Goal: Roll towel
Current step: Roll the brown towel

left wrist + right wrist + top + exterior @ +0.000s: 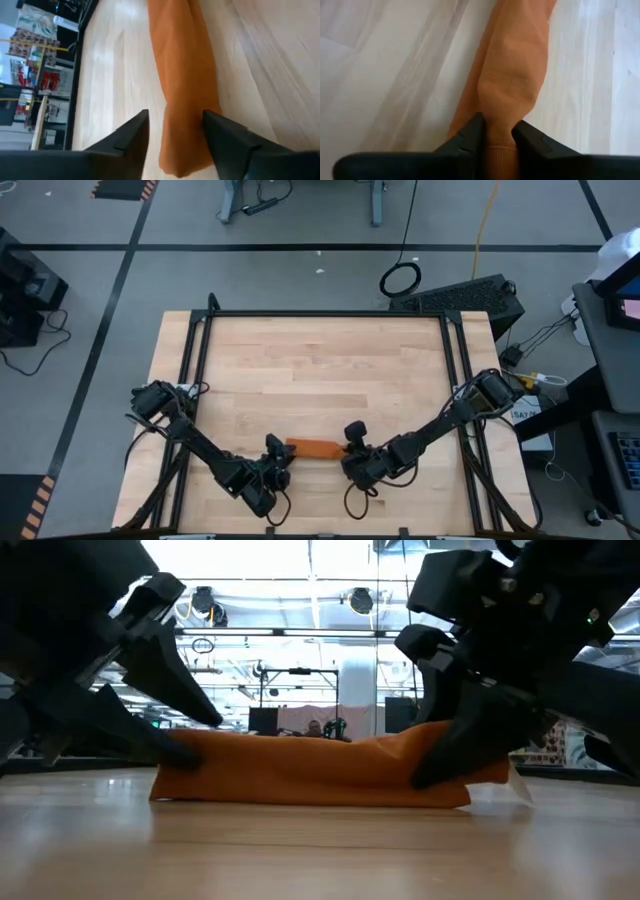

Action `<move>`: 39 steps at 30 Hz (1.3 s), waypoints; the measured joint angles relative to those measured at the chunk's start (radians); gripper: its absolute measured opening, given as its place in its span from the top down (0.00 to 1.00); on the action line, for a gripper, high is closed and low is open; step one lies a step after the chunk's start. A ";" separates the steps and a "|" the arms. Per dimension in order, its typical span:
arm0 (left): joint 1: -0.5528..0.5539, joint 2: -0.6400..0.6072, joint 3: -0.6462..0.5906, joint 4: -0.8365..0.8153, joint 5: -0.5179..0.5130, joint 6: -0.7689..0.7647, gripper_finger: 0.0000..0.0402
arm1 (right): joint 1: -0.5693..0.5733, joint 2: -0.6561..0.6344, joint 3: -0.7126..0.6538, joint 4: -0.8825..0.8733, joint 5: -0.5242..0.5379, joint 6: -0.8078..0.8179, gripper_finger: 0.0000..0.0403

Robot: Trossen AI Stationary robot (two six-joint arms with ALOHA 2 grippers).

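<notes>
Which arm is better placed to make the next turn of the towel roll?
Probably the right. Its claw is shut on one end of the towel, while the left claw is open around the other end without gripping.

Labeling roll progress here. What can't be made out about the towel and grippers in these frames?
- High view: both ends of the towel hidden under the left gripper and right gripper.
- Low view: the dark arms cover both towel ends.
- Right wrist view: the pinched towel end is cut off by the frame edge.
- How many layers are rolled: not visible anywhere.
</notes>
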 joint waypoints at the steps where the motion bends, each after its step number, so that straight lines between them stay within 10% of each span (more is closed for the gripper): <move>1: -0.002 -0.001 0.003 -0.001 -0.002 -0.020 0.51 | 0.000 0.000 0.000 0.005 0.000 0.006 0.82; 22: -0.072 -0.051 0.015 0.004 0.063 -0.347 0.40 | 0.003 -0.141 0.001 -0.014 -0.095 0.144 0.36; 39: -0.031 -0.106 -0.033 0.024 0.193 -0.609 0.40 | 0.089 -0.152 -0.104 0.059 -0.100 0.638 0.21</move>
